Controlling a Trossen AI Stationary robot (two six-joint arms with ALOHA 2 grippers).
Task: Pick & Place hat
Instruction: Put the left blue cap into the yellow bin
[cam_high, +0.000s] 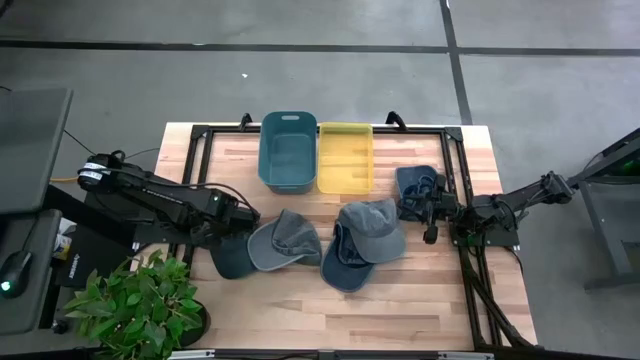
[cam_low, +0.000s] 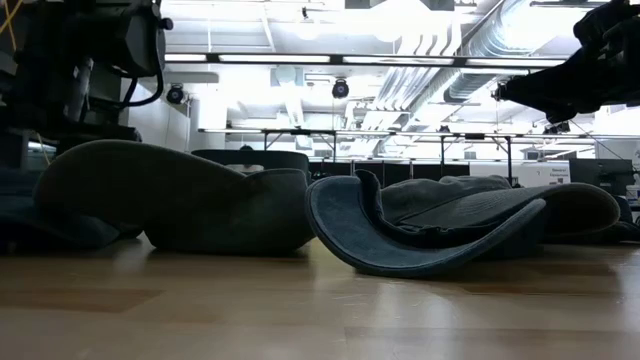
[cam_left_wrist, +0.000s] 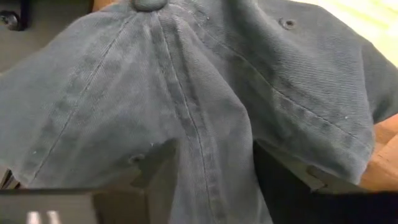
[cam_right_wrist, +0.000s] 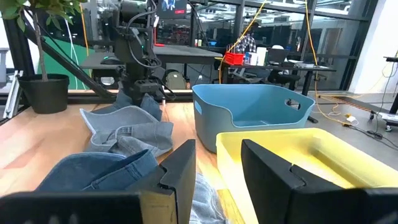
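Several caps lie on the wooden table. A grey cap (cam_high: 285, 240) rests on its rim beside a dark teal cap (cam_high: 233, 258), and my left gripper (cam_high: 243, 222) is closing on the grey cap's crown (cam_left_wrist: 186, 93). A blue cap (cam_high: 365, 240) lies tipped toward the table's middle (cam_low: 450, 225). A navy cap (cam_high: 415, 183) lies by the table's right side, and my right gripper (cam_high: 427, 208) hovers open just above it (cam_right_wrist: 217, 180) without touching it. My left gripper has a raised fold of the grey cap's crown (cam_left_wrist: 208, 168) between its two fingers (cam_left_wrist: 158, 180), on the crown's left side, below the top button. It points almost straight down, reaching in from the table's left. The cap still sits on the table (cam_low: 180, 205).
A teal bin (cam_high: 288, 150) and a yellow bin (cam_high: 345, 157) stand side by side at the far edge. A black frame (cam_high: 455, 160) borders the table's far and right sides. A potted plant (cam_high: 135, 300) stands at the near left corner. Bare wood lies along the near edge.
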